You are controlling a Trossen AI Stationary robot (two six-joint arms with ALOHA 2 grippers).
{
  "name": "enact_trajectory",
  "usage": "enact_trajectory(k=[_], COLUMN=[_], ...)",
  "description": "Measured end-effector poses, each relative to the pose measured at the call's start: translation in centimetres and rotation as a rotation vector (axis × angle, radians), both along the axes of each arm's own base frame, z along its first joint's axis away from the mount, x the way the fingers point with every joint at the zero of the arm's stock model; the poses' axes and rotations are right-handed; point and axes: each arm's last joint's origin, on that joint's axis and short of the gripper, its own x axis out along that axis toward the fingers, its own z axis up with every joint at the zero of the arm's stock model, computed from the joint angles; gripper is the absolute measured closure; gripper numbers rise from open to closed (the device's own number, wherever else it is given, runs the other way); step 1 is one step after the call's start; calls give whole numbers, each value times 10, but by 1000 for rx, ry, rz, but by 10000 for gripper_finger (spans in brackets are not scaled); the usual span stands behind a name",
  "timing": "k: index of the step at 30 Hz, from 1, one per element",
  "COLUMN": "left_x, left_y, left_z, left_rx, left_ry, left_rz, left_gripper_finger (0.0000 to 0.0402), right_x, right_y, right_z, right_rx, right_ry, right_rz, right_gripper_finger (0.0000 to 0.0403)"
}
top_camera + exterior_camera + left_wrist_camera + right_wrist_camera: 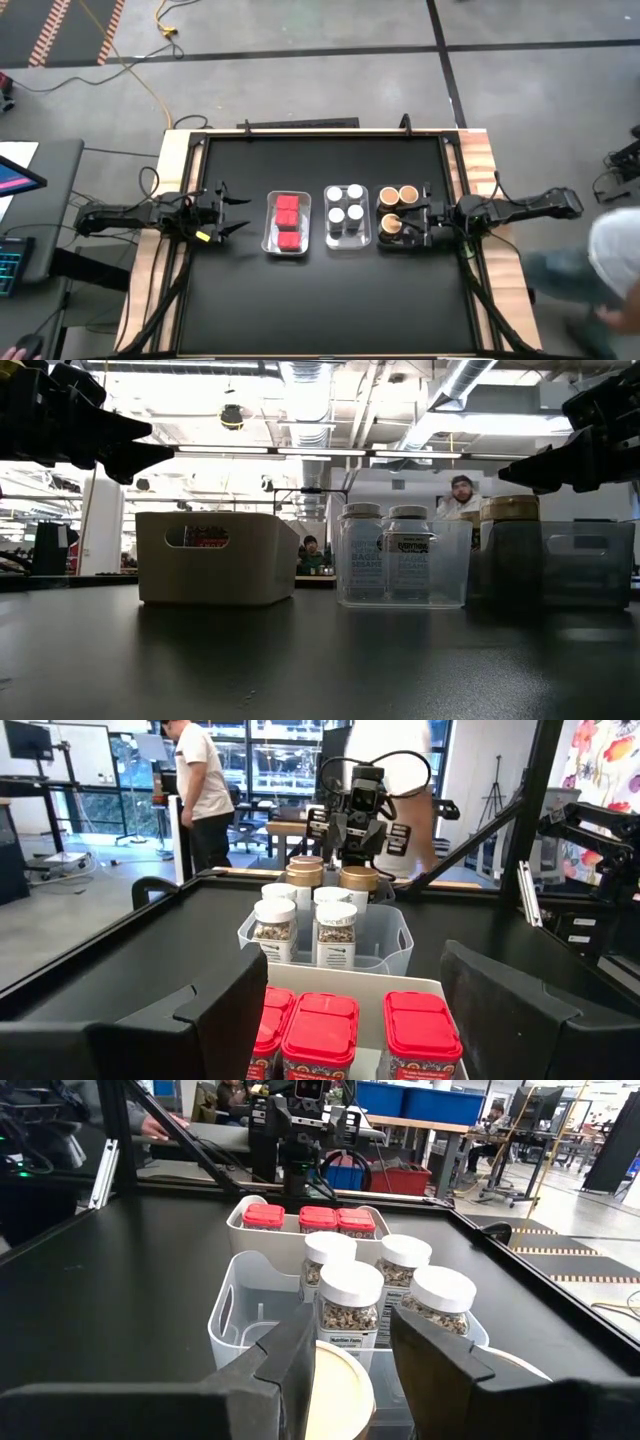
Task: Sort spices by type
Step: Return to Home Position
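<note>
Spices (347, 214): red boxes (287, 222), white-lidded jars (351, 1283), tan-lidded jars (397, 205)

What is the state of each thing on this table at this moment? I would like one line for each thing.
left gripper: open, empty, beside the white bin.
right gripper: open, empty, raised over the dark bin.
red boxes: lidded, upright in the white bin.
white-lidded jars: closed, upright in the clear bin.
tan-lidded jars: closed, upright in the dark bin.

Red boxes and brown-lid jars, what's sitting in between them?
The clear bin holding four white-lidded jars sits between the red boxes and the brown-lidded jars, as the high view shows.
</note>
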Motion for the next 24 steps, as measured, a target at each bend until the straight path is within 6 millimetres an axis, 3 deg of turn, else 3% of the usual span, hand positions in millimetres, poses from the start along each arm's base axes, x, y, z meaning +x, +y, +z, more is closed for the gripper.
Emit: enact_trajectory(k=[24], left_x=[0], left_y=[0], left_z=[0], left_rx=[0], left_ry=[0], left_rz=[0], left_gripper_finger=[116], right_x=[0], right_y=[0], right_z=[0], right_rx=[0], right_ry=[0], right_rz=[0], right_gripper_finger=[241])
